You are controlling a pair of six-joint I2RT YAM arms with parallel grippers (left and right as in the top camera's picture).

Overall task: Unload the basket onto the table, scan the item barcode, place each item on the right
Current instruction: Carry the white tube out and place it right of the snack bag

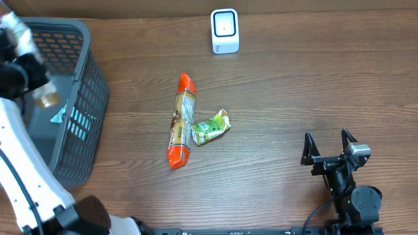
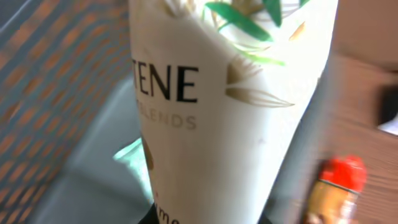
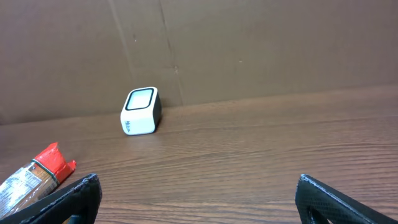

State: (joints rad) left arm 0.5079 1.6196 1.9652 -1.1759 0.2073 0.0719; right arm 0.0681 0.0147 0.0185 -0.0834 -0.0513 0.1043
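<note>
White bottle [image 2: 230,124] tight in left gripper [image 1: 23,62]; right gripper [image 1: 326,136] wide apart over wooden table [image 1: 294,78].

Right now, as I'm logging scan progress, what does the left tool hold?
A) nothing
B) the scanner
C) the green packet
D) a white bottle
D: a white bottle fills the left wrist view, gripped over the basket, while the green packet and scanner sit on the table.

Blurred white bottle [image 2: 236,124], top and base beyond the left-wrist view's edges
</note>
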